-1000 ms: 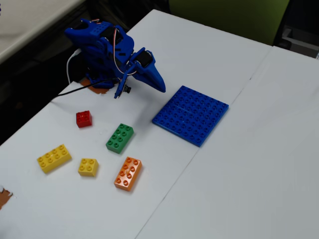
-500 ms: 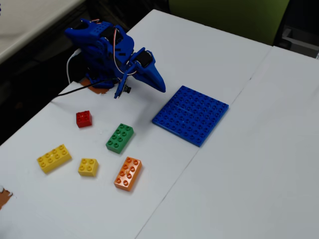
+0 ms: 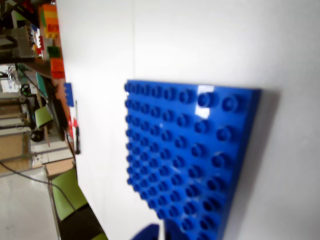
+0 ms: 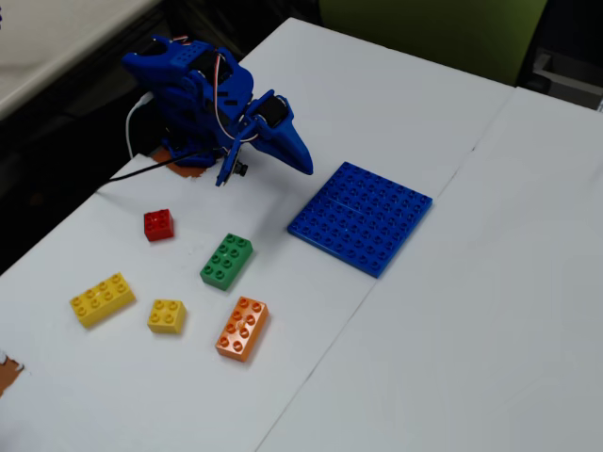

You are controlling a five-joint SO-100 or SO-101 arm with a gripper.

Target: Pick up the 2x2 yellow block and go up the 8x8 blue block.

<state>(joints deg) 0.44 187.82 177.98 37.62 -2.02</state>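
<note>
The 2x2 yellow block (image 4: 166,315) lies studs up near the table's front left in the fixed view, far from the arm. It does not show in the wrist view. The 8x8 blue block (image 4: 361,217) lies flat at mid-table and fills much of the wrist view (image 3: 190,160). My gripper (image 4: 303,162) hangs folded in front of the blue arm base, left of the plate and above the table. Its jaws are shut with nothing in them. Only its blue tip (image 3: 160,232) shows at the wrist view's bottom edge.
Around the yellow block lie a longer yellow brick (image 4: 102,299), an orange brick (image 4: 242,328), a green brick (image 4: 226,261) and a red brick (image 4: 158,224). A seam in the white table (image 4: 396,282) runs past the plate's right side. A cable (image 4: 132,174) trails from the arm base.
</note>
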